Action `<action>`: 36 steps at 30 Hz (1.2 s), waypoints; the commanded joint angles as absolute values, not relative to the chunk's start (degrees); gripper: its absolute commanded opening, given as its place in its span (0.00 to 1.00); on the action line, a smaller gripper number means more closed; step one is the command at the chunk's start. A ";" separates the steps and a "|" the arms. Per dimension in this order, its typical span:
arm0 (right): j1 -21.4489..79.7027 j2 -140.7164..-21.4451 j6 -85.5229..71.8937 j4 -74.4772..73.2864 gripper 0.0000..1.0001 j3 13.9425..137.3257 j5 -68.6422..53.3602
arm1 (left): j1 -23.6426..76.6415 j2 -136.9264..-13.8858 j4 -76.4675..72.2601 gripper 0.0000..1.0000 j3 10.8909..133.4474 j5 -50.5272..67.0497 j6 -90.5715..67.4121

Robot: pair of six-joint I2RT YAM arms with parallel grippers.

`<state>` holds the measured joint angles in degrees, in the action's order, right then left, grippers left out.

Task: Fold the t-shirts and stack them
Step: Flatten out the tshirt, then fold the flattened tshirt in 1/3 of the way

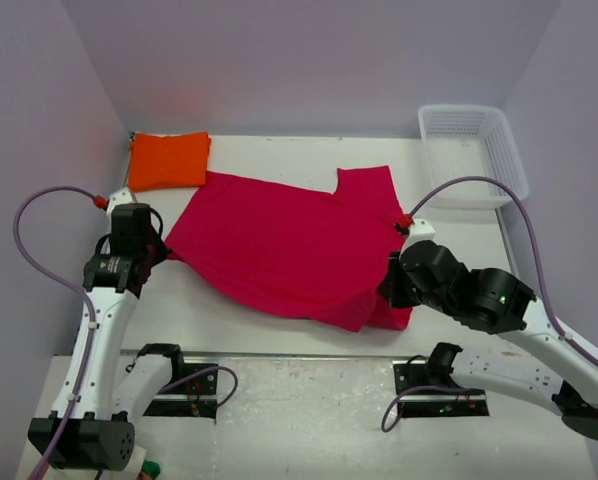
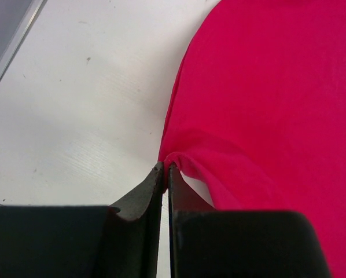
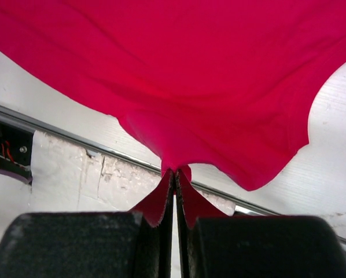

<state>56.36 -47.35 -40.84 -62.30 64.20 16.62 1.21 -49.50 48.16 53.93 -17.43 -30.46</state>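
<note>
The crimson t-shirt [image 1: 289, 245] lies spread across the middle of the table [image 1: 309, 155], its near right corner lifted. The orange t-shirt [image 1: 168, 160] sits folded at the far left corner. The right hand [image 3: 175, 174], on an arm bent low and reaching in from the right, is clamped on that lifted corner, with cloth showing between its fingers. The left hand [image 2: 166, 168], reaching forward along the table's left side, pinches the shirt's puckered left edge, its fingers almost touching. From above, both sets of fingertips show at the cloth.

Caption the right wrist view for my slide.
Right gripper pinches a fold of the crimson t-shirt, cloth fanning out over the white table.
</note>
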 commanded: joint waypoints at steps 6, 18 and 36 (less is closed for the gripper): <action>56.78 -48.16 -42.45 -63.89 0.00 65.30 20.13 | 1.32 -53.78 48.60 0.06 53.17 -20.30 -31.73; 53.53 -56.07 -43.16 -66.88 0.00 69.08 24.43 | 1.32 -62.48 47.37 0.06 54.84 -22.05 -32.25; 40.17 -61.17 -34.11 -62.23 0.00 69.52 23.82 | 1.32 -74.18 45.00 0.05 60.12 -25.31 -33.14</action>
<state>41.15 -60.38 -36.32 -64.58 66.96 22.83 1.21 -73.30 47.16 57.58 -22.79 -31.97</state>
